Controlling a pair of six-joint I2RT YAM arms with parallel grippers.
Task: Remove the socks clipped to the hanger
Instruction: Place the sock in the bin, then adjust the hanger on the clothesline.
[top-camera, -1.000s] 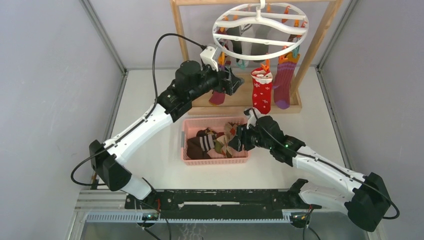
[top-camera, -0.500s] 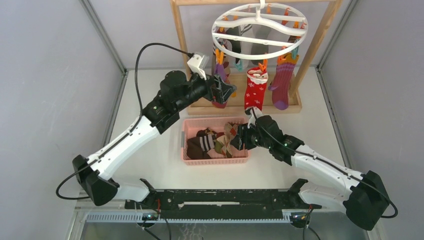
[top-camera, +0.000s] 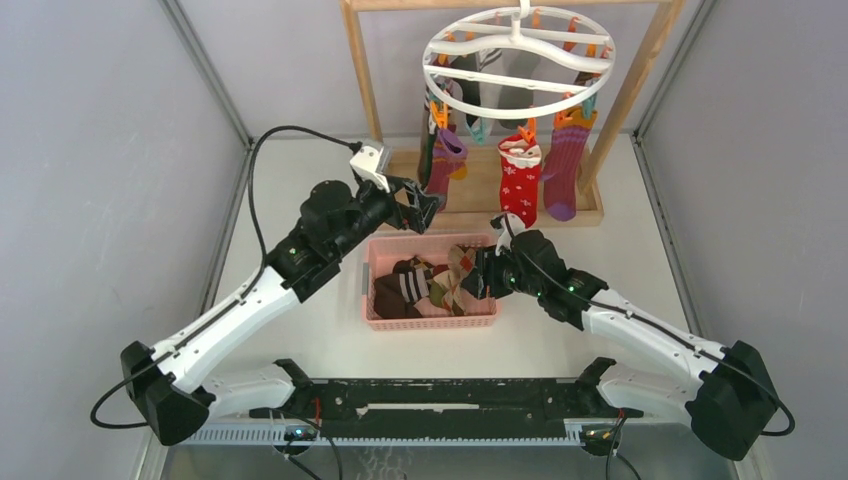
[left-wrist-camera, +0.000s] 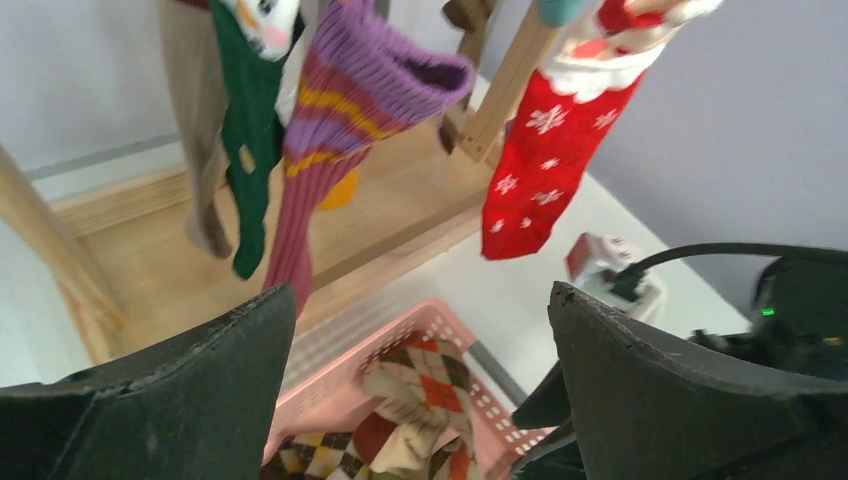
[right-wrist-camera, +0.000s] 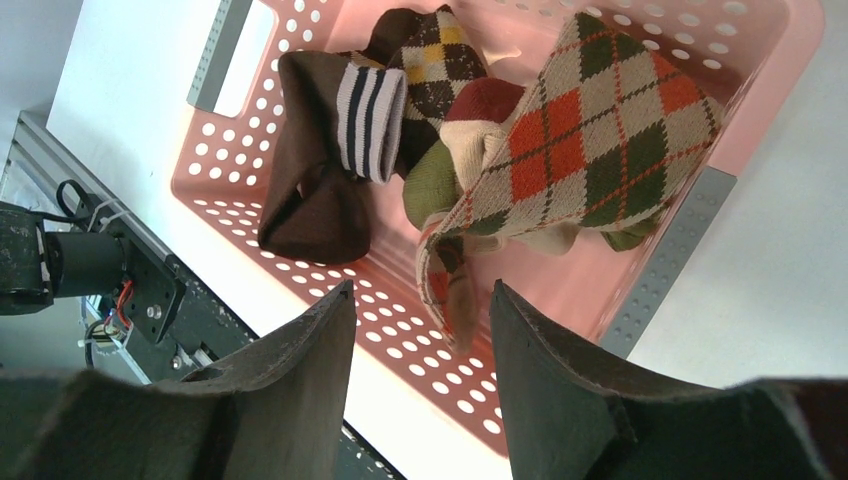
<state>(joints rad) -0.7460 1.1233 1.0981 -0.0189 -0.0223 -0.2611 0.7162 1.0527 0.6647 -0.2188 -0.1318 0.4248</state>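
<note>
You've got socks (top-camera: 521, 185) hanging toes-down, long axis vertical, off the hanger (top-camera: 519, 33); left gripper (left-wrist-camera: 422, 295) spread wide, right gripper (right-wrist-camera: 420, 290) parted above basket (right-wrist-camera: 400, 385).

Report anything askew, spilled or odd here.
Nothing is spilled or damaged. The purple striped sock on the hanger hangs crooked, its cuff gaping open to one side. The removed socks lie heaped inside the pink basket.

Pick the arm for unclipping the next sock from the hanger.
Left, probably: the left gripper, open, faces the purple striped sock hanging just ahead; the right gripper sits low over the pink basket.
</note>
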